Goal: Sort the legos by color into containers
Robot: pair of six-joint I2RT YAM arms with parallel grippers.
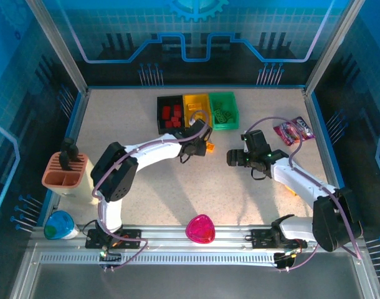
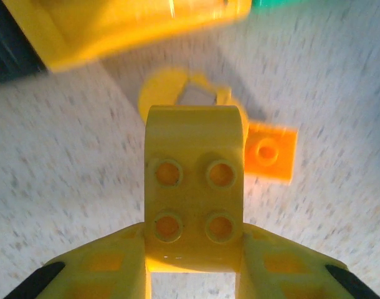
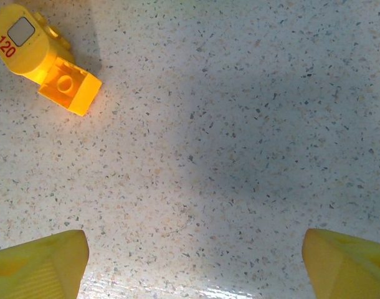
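Left wrist view: the left gripper (image 2: 193, 255) is clamped on a yellow four-stud plastic brick (image 2: 193, 187), apparently lifted off the speckled desk (image 2: 65, 180) and held just short of the yellow rectangular plastic bin (image 2: 103, 28), evidently for delivery to the matching colour. The right gripper (image 3: 193, 261) hangs over the desk with jaws wide apart and empty, judged to be standing clear of that delivery.

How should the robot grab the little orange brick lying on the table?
Come straight down: the orange brick lies flat, hollow underside up. Pinch the two flat sides running away from the round yellow piece, which blocks a third side. The open right end effector is free to do it.
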